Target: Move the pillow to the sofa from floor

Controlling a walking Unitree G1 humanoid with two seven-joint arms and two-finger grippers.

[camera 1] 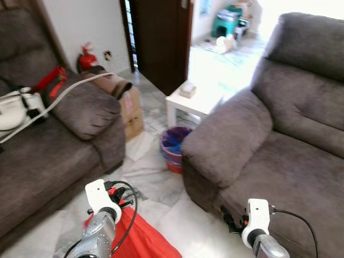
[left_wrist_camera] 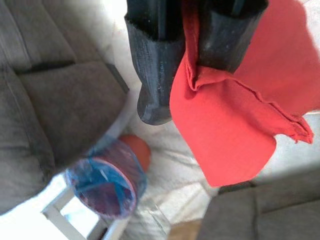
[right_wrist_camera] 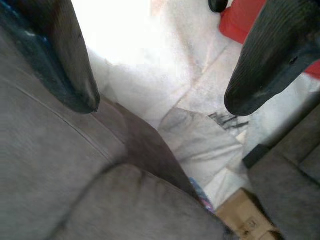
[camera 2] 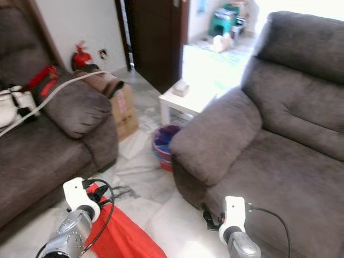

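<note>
The left gripper (left_wrist_camera: 185, 75) is clamped on a corner of the red pillow (left_wrist_camera: 235, 135); in the left wrist view its two black fingers (left_wrist_camera: 155, 70) pinch a fold of the red fabric between them, and the rest of the cloth hangs below with a frayed seam along one edge. In the left eye view the pillow (camera 1: 137, 239) sits at the bottom left of the frame, just beside the left arm's white wrist housing and above the pale marble floor (camera 1: 156, 188).

The right gripper (right_wrist_camera: 160, 70) is spread wide and holds nothing; its fingers frame the grey arm of the right sofa (camera 1: 279, 134) and a patch of floor. In the eye views this arm is at the bottom, right of centre, close to that sofa's front edge.

Beyond the pillow, near the middle of the frame, a bin (camera 1: 173, 148) lined with a blue bag stands on the floor against the sofa's arm, just in front of a small white side table (camera 1: 191, 102). A second grey sofa (camera 1: 59, 140) fills the left side, with a white bag (camera 1: 16, 110) and a cable on it. A cardboard box (camera 1: 131, 110) stands beside its arm.
</note>
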